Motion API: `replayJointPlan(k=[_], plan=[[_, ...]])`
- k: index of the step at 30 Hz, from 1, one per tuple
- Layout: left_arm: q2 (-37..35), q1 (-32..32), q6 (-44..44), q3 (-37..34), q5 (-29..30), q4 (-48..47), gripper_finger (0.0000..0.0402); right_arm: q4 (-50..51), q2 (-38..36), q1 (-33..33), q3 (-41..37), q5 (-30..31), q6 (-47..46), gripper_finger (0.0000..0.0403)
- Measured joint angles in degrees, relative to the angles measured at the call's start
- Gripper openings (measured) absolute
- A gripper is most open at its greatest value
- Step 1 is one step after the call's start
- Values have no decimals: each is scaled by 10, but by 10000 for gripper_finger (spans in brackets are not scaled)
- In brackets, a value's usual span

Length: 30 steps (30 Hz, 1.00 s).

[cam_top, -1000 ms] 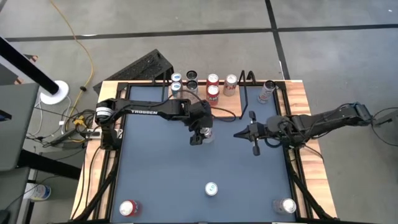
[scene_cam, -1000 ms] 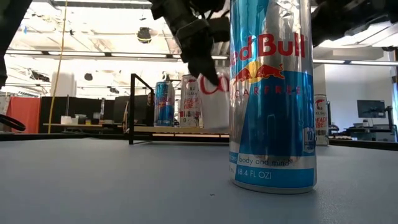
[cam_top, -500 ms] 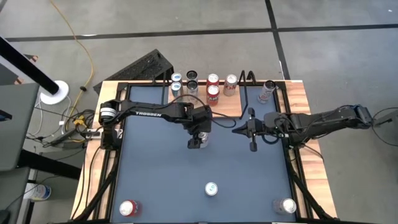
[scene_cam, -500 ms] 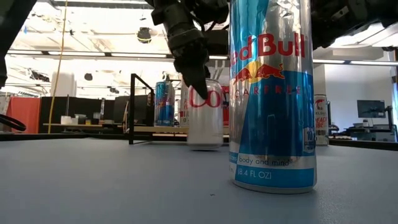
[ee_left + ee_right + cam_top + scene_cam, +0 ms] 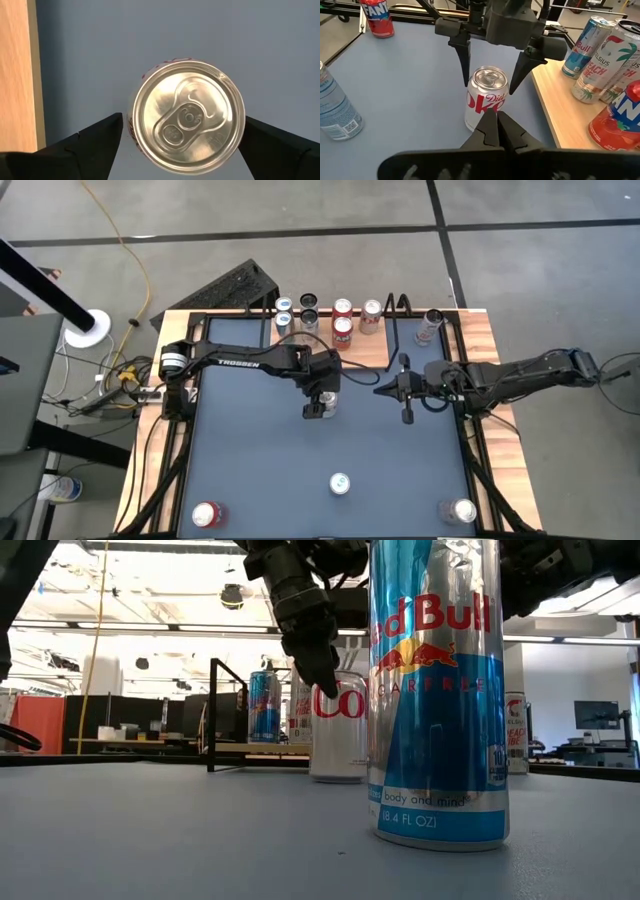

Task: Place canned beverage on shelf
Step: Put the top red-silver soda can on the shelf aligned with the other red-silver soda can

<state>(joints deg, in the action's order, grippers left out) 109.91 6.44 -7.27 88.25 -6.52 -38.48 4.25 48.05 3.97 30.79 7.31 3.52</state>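
Near the middle of the dark-blue counter (image 5: 250, 470), slightly toward twelve o'clock, a silver Diet Coke can (image 5: 486, 99) stands upright on the counter surface. The left end effector (image 5: 490, 67) hangs directly over it with its fingers (image 5: 462, 57) spread wide, one on each side of the can and clear of its wall, so it has hold of nothing. From the left wrist the can's lid (image 5: 187, 117) shows whole between the two dark fingertips, with a small gap showing only on the left.

At about three o'clock from the can, a little apart, the right end effector (image 5: 405, 392) hovers with its fingers pressed together and empty, pointing at the can.

At twelve o'clock from the can lies the shelf (image 5: 560, 112), a light-wood board with black wire side frames, at the far edge of the counter. On it stand several cans: a blue Red Bull can (image 5: 582, 47), a Celsius can (image 5: 600, 62) and red Fanta cans (image 5: 620, 117).

Toward six o'clock a Red Bull Sugarfree can (image 5: 435, 690) stands alone on the counter. A red can (image 5: 206, 514) sits at roughly seven o'clock, and a silver can (image 5: 459, 510) at roughly five o'clock.
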Motion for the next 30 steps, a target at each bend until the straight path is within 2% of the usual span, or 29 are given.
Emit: replayJointPlan(k=[3,9,14,23,26,30], plan=[[-1,0,0,1,4,-5,356,0,0,0,0,0,-2,0],[-2,0,-6,38,18,-72,356,0,0,0,0,0,-3,0],[-10,0,-5,60,51,-90,356,0,0,0,0,0,-4,0],[-71,-1,16,61,88,-159,357,-3,0,0,0,0,-5,0],[-103,-2,12,44,88,-152,357,-4,0,0,0,0,-5,0],[-175,0,15,-34,87,-96,357,-8,0,0,0,0,-6,0]])
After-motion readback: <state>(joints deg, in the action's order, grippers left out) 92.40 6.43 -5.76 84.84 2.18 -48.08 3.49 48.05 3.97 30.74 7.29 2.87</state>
